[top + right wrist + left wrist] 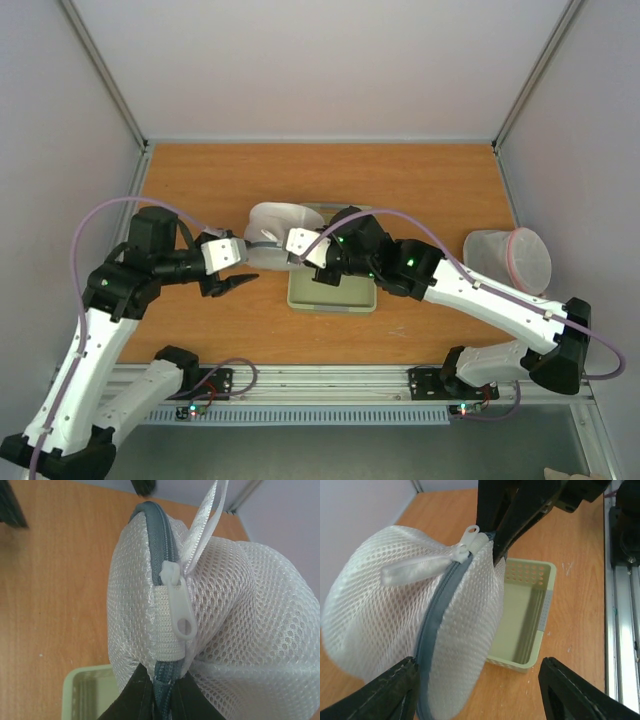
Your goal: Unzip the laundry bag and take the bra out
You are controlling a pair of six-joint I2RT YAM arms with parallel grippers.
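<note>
The laundry bag (270,232) is a white mesh dome with a grey zip band (436,630). It hangs above the table at the left end of the tray. My right gripper (162,696) is shut on the zip band just below the white zip pull (177,607), and a white ribbon loop (205,520) sticks up from there. My left gripper (480,690) is open to the bag's left. The bag's lower edge lies just inside one finger (385,692) without being clamped. The zip looks closed. The bra is hidden.
A pale green plastic tray (350,300) with nothing in it sits on the wooden table under the right gripper. A translucent round bag with a pink rim (510,258) stands at the right. Grey walls close in the table on three sides.
</note>
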